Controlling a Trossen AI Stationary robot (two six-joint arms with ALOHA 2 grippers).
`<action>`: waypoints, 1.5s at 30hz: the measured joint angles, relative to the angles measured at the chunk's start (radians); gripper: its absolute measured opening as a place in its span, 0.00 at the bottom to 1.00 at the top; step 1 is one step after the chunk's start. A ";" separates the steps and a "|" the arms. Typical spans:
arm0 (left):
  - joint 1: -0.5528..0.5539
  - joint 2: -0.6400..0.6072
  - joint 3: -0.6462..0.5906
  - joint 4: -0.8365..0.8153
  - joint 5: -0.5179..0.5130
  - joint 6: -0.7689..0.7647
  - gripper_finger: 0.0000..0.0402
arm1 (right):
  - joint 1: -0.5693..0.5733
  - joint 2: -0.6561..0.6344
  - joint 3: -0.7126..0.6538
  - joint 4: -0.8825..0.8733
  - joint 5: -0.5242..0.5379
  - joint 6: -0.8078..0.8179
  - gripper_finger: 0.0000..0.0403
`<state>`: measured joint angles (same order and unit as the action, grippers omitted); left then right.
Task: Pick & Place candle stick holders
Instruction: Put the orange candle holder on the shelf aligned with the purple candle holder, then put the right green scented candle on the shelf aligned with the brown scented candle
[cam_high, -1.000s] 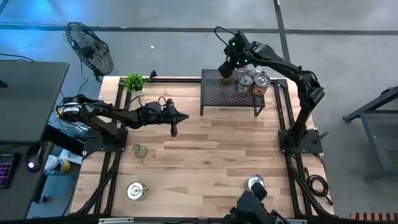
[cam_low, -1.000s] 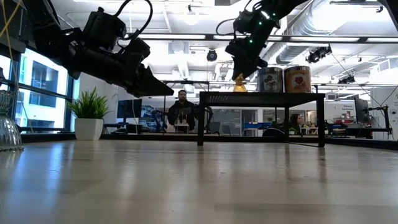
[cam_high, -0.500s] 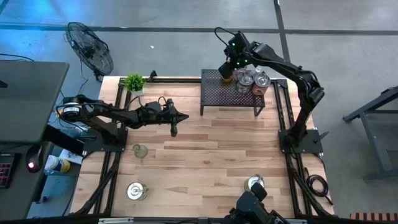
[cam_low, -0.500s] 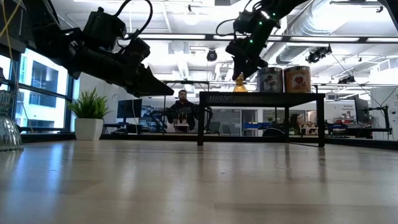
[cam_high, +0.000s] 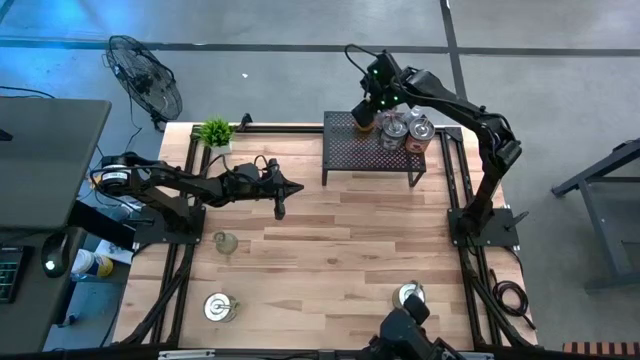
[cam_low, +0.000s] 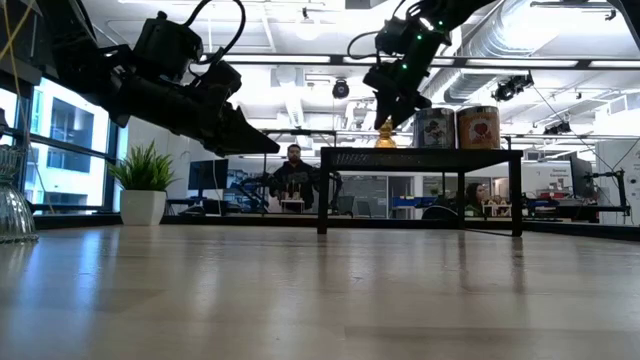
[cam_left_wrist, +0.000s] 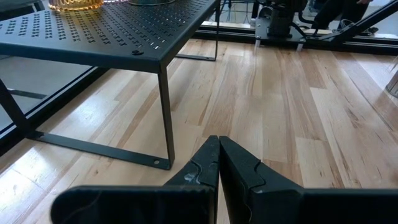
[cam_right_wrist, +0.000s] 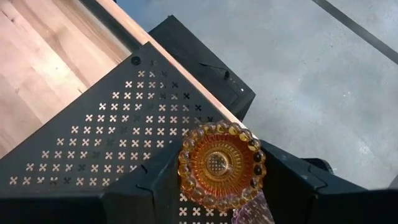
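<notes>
Holders on table number three; right gripper (cam_right_wrist: 221, 186) apart around one amber holder (cam_right_wrist: 222, 163) on rack (cam_right_wrist: 93, 143)

You can see only a sliver of the pink glass holder (cam_right_wrist: 254, 214), cut off beside the amber glass holder (cam_right_wrist: 222, 164).

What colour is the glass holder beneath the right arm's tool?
Amber, with a beaded rim: the glass holder sits on the black rack; clearest in the right wrist view.
</notes>
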<state>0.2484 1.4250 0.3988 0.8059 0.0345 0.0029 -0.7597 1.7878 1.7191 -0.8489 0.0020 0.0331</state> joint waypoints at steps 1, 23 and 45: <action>0.000 0.000 0.000 0.000 0.000 0.000 0.01 | 0.000 0.000 0.000 -0.004 -0.001 -0.005 0.46; 0.000 0.000 0.000 0.000 0.000 0.000 0.01 | 0.001 0.000 0.000 -0.008 -0.010 -0.042 0.47; 0.000 0.000 0.000 0.000 0.000 0.000 0.01 | 0.038 -0.125 0.000 0.058 0.051 -0.106 0.59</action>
<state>0.2485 1.4251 0.3988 0.8055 0.0345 0.0029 -0.7212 1.6626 1.7191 -0.7905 0.0528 -0.0724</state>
